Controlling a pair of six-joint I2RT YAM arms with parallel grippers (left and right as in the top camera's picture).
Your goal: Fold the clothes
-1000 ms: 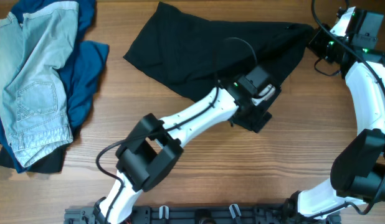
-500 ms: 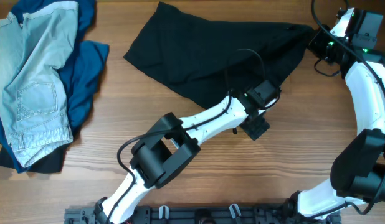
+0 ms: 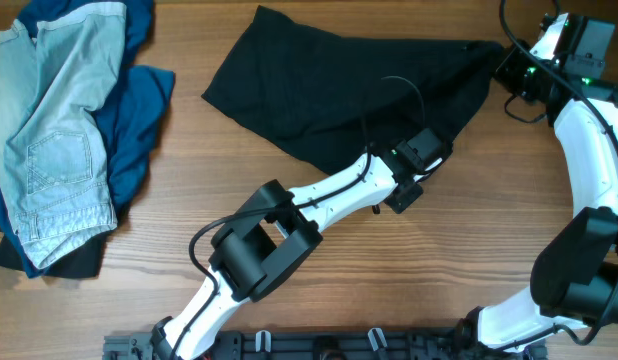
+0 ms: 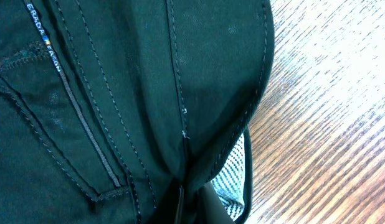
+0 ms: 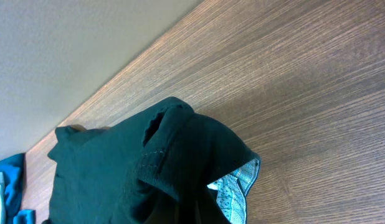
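Observation:
A black garment lies spread across the far middle of the wooden table. My left gripper is at its lower right corner and is shut on the fabric. In the left wrist view the black garment fills the left and middle of the frame, with stitched seams and a patterned lining beside the pinched fold at my left gripper. My right gripper is shut on the garment's far right corner. There the black cloth bunches over my right gripper, with lining showing.
A pile of clothes sits at the far left: light denim shorts on top of a blue garment, with a dark piece under them. The right arm curves along the table's right edge.
My left gripper has moved down onto the garment's lower right corner, and its jaws have gone from open to shut on the fabric. The right gripper has not moved.

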